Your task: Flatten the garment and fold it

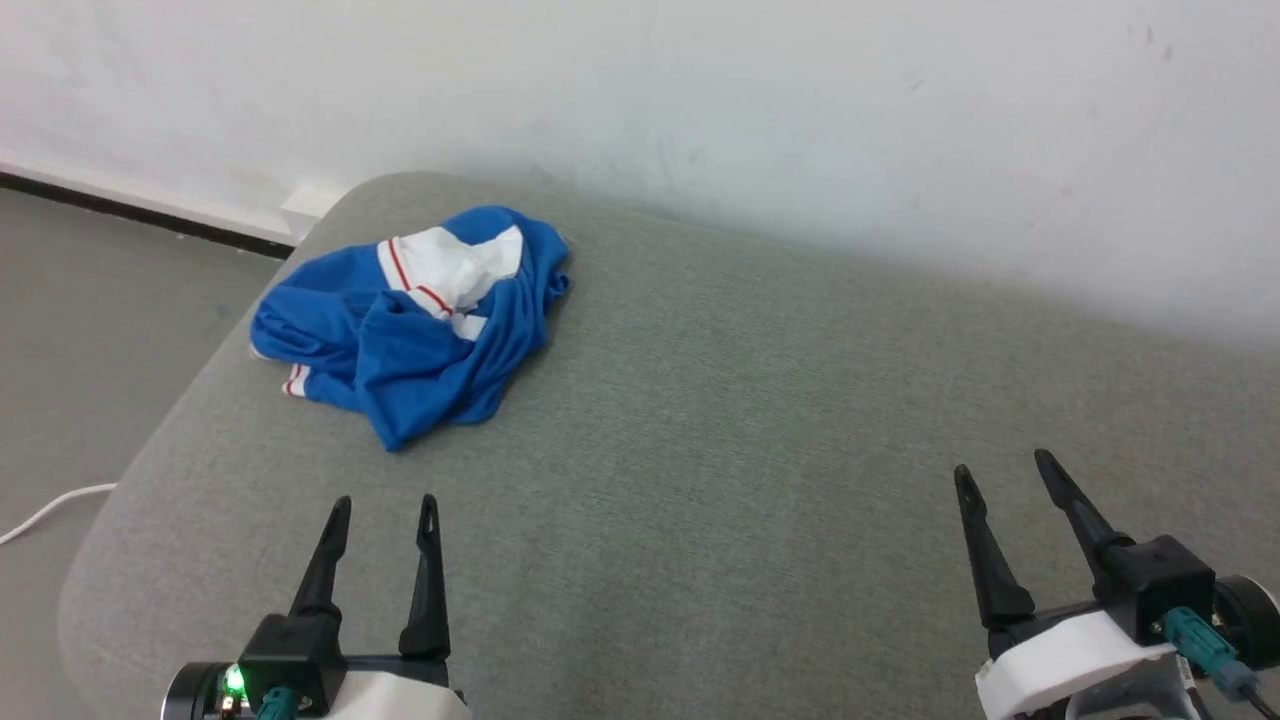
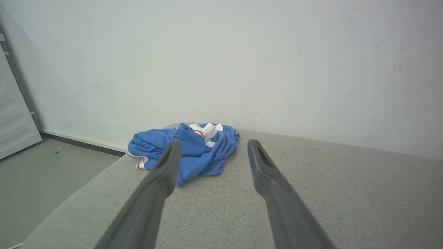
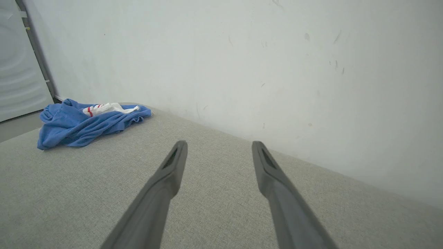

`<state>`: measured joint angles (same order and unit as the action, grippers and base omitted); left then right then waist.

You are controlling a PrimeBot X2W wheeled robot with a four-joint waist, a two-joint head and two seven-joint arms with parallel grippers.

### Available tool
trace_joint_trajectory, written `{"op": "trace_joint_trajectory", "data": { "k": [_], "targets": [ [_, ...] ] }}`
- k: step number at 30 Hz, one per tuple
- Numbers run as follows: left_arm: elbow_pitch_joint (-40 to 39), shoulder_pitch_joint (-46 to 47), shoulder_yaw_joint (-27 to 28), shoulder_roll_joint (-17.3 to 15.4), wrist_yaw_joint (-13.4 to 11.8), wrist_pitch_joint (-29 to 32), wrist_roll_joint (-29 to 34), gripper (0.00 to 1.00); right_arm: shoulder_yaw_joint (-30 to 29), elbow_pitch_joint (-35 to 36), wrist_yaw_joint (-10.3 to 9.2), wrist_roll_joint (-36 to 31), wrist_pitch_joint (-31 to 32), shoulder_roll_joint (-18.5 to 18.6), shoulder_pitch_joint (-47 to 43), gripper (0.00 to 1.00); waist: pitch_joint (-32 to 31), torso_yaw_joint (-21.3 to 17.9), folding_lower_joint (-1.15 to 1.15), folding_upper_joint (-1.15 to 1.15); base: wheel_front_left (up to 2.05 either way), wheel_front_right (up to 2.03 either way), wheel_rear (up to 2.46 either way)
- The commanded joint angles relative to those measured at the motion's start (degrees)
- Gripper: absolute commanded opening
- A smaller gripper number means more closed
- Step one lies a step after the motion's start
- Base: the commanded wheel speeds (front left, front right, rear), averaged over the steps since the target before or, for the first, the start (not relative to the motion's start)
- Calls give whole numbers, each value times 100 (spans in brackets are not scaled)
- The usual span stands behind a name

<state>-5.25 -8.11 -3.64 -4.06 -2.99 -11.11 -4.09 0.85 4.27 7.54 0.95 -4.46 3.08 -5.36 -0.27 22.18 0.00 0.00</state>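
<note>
The garment (image 1: 410,325) is a bright blue T-shirt with white, red-striped trim, lying crumpled in a heap near the far left corner of the grey cushioned surface (image 1: 750,400). It also appears ahead in the left wrist view as the garment (image 2: 193,152), and far left in the right wrist view as the garment (image 3: 83,122). My left gripper (image 1: 385,505) hovers open near the front edge, well short of the heap. My right gripper (image 1: 1002,468) is open at the lower right, far from the cloth. Both hold nothing.
A white wall (image 1: 800,120) runs close behind the surface. The floor (image 1: 90,330) lies to the left, with a white cable (image 1: 50,508) on it. A pale door or panel (image 2: 14,114) stands at the far left. The surface's rounded left edge drops off near the garment.
</note>
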Motion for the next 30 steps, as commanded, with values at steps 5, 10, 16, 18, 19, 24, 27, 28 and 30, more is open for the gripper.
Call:
{"op": "trace_joint_trajectory", "data": {
  "k": [5, 10, 16, 18, 19, 24, 27, 28, 30],
  "targets": [
    [-47, -100, -62, -63, -53, -74, -86, 100, 23, 30, -4, -40, -71, -16, -123, 100, -82, 266, 0, 0, 0, 0, 0],
    [-75, -176, -81, -97, -78, -114, -133, 100, 49, 41, -5, -23, -98, -17, -148, 100, -113, 397, 0, 0, 0, 0, 0],
    [-115, -249, -107, -137, -116, -155, -181, 100, 82, 62, -5, -18, -130, -18, -198, 100, -136, 510, 0, 0, 0, 0, 0],
    [-128, -266, -120, -150, -122, -170, -201, 100, 85, 72, -5, -21, -140, -19, -224, 100, -150, 544, 0, 0, 0, 0, 0],
    [-135, -277, -126, -158, -125, -178, -211, 100, 85, 75, -5, -24, -145, -19, -233, 100, -153, 560, 0, 0, 0, 0, 0],
    [-166, -324, -160, -195, -147, -225, -253, 100, 88, 91, -5, -30, -171, -20, -251, 100, -167, 641, 0, 0, 0, 0, 0],
    [-177, -340, -175, -207, -159, -247, -268, 100, 98, 110, -5, -32, -176, -20, -263, 100, -175, 676, 0, 0, 0, 0, 0],
    [-188, -355, -196, -221, -165, -268, -283, 100, 110, 124, -5, -34, -182, -20, -278, 100, -181, 714, 0, 0, 0, 0, 0],
    [-190, -358, -211, -229, -168, -272, -288, 100, 115, 123, -5, -37, -186, -21, -286, 100, -189, 719, 0, 0, 0, 0, 0]
  ]
}}
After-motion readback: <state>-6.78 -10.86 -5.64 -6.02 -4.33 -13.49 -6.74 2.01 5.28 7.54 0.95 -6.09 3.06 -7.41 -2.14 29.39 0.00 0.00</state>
